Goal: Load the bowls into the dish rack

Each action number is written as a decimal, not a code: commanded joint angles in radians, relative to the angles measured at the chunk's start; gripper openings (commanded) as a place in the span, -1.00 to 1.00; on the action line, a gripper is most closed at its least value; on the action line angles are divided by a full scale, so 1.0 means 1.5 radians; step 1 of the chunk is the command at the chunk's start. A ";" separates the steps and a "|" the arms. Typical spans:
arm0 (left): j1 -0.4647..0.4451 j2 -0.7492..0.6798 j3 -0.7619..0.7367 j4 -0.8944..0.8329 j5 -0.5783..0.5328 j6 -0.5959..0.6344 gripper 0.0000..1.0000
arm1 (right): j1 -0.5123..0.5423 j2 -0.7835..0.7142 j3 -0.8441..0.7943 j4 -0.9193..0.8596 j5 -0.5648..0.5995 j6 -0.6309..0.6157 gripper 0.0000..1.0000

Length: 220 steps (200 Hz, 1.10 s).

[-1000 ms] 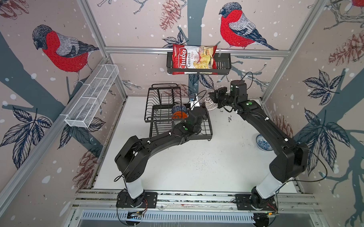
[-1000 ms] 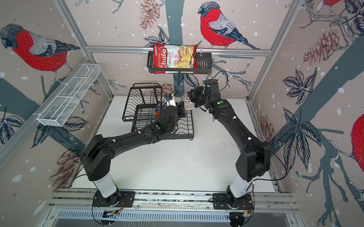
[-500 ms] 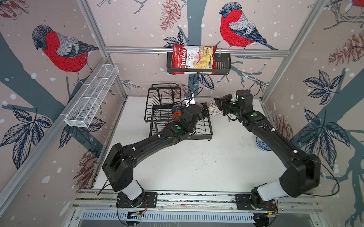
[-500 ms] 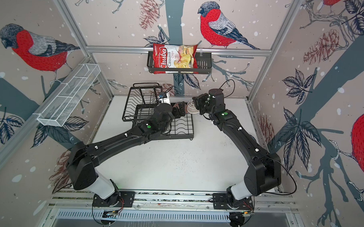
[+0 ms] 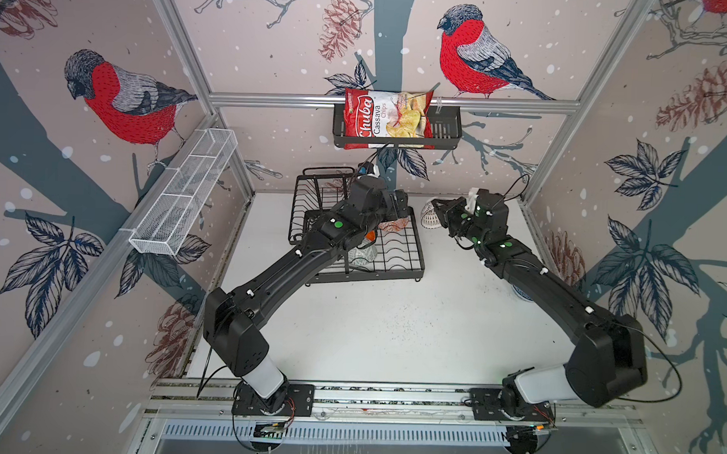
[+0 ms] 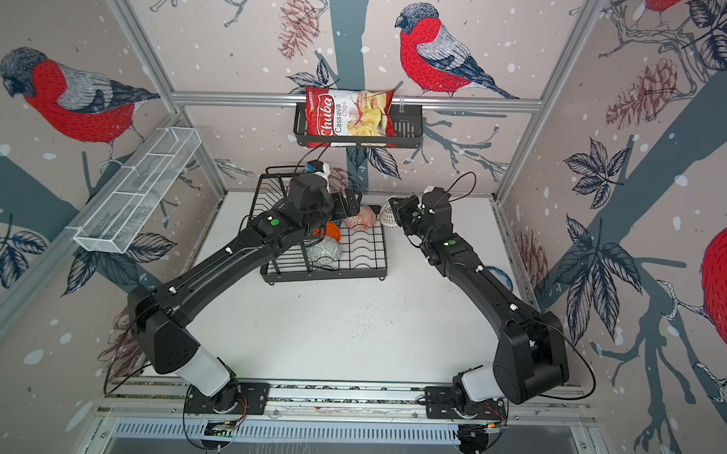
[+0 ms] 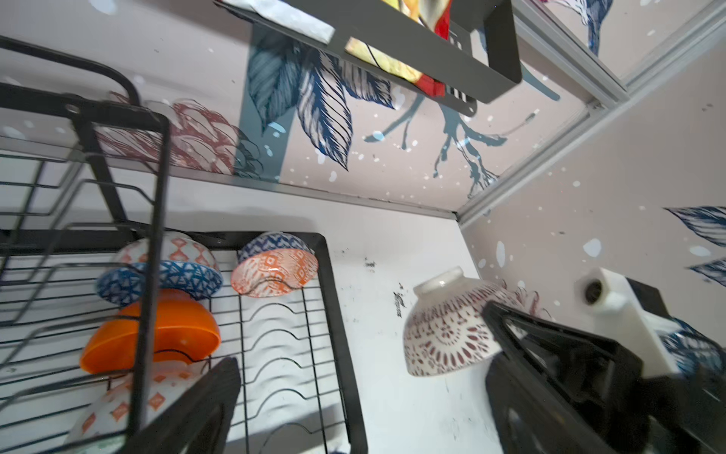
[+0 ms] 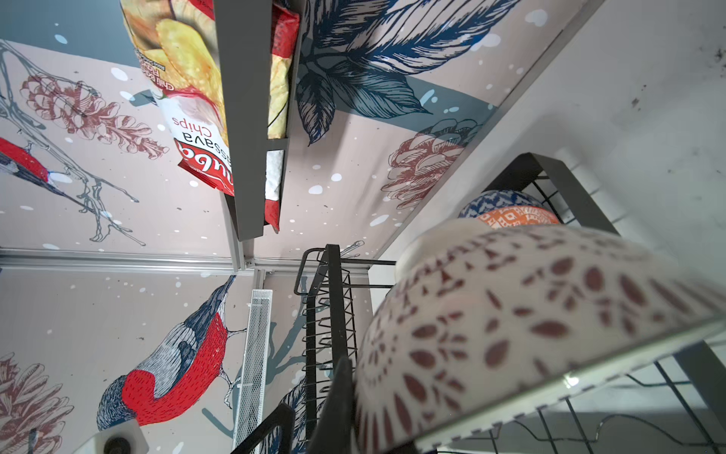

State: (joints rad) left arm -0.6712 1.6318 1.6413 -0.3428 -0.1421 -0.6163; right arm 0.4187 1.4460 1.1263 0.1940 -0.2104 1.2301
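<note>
Your left arm stretches long over the black wire dish rack (image 5: 400, 260). Its left gripper (image 5: 399, 204) is spread wide and empty above the orange-and-white patterned bowl (image 6: 362, 217), which stands in the rack's slots. Your right arm reaches in high, and the right gripper (image 5: 437, 212) pinches the rim of the white dark-lattice bowl (image 5: 428, 213) just beside the rack. The red-and-white chips bag (image 5: 384, 118) reads "Chuba Cassava Chips". A second ago the left jaws were narrower and that arm was less extended.

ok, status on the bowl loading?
Left jaws open above dish rack, empty. Right jaws shut on lattice bowl, beside rack. Four bowls racked; last bowl on table. Left arm over rack may block the drop.
</note>
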 commanded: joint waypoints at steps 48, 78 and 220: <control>0.048 0.027 0.086 -0.124 0.092 0.056 0.95 | -0.003 0.072 0.003 0.183 -0.065 -0.059 -1.00; 0.078 0.015 0.046 -0.077 0.159 0.085 0.95 | 0.039 0.118 0.034 0.164 -0.024 -0.099 -1.00; 0.129 -0.031 -0.041 -0.032 0.183 0.123 0.95 | 0.087 0.324 0.109 0.212 -0.011 -0.051 -1.00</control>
State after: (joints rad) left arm -0.4854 1.5829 1.5745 -0.4065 0.1303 -0.4774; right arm 0.5426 1.8896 1.2682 0.4034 -0.2375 1.1297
